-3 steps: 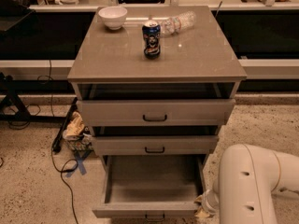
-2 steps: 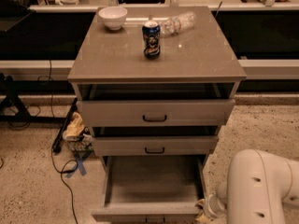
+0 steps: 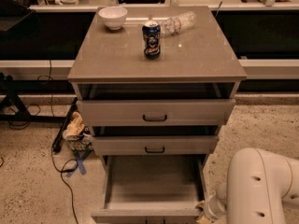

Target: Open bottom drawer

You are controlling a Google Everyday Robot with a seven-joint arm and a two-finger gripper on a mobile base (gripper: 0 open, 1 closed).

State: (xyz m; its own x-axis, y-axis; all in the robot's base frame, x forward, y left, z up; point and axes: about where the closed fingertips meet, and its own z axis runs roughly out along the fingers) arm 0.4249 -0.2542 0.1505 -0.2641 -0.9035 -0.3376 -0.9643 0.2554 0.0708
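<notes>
The bottom drawer (image 3: 152,183) of the grey-beige cabinet stands pulled far out, with its inside bare. Its front panel (image 3: 145,215) lies at the lower edge of the view and the handle is cut off there. My white arm (image 3: 261,185) fills the lower right. My gripper (image 3: 205,212) sits at the arm's end, by the right front corner of the drawer, mostly hidden by the arm and the frame edge. The middle drawer (image 3: 155,145) and the top drawer (image 3: 155,112) each stand slightly out and show black bar handles.
On the cabinet top (image 3: 196,59) stand a white bowl (image 3: 113,17), a blue can (image 3: 151,39) and a clear plastic bottle (image 3: 177,22) lying on its side. Cables (image 3: 60,167) and crumpled bags (image 3: 75,127) lie on the speckled floor to the left. A low shelf runs behind.
My arm has shifted a little to the right and lower in view. The bottom drawer stays pulled out; the things on top have not moved.
</notes>
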